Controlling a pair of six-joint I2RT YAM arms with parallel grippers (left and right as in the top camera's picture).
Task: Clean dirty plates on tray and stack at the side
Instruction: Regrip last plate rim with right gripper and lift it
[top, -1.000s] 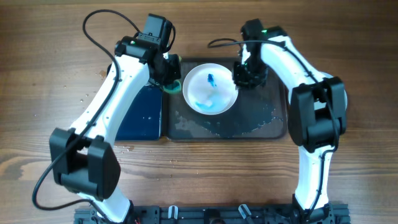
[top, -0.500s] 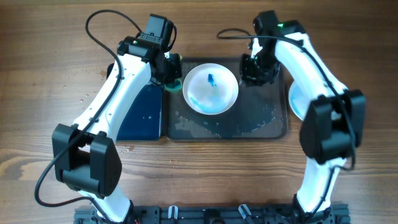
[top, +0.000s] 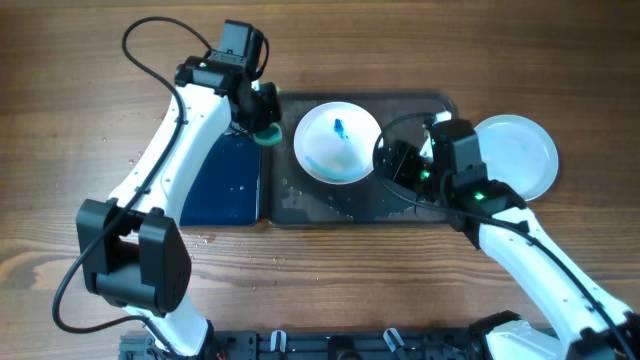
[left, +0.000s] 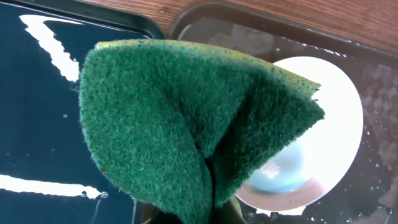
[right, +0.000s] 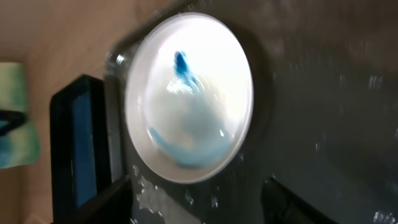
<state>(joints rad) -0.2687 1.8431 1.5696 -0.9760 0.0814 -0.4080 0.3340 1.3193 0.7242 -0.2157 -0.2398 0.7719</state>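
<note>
Closest to the left wrist camera, a folded green sponge (left: 186, 118) fills most of the view. The left gripper (top: 262, 122) is clamped tight on it, with its jaws hidden behind the fold. Just past the sponge on its right sits a dirty plate (left: 329, 124) on the brown tray (left: 379, 74). On its left is the blue tray (left: 37, 124), shining with water. The right wrist view gives what that one cannot: the right gripper (right: 202, 205) with its two dark fingers (right: 115, 199) spread wide and nothing between them. The dirty plate lies just ahead of them, a blue smear (right: 181, 61) on its far side and a pale blue wash nearer. Only the overhead view shows both arms at once, one on each side of that plate. It alone also shows a clean plate (top: 515, 155), which rests on the wooden table (top: 80, 80) to the right of the right gripper, off the brown tray's end.
</note>
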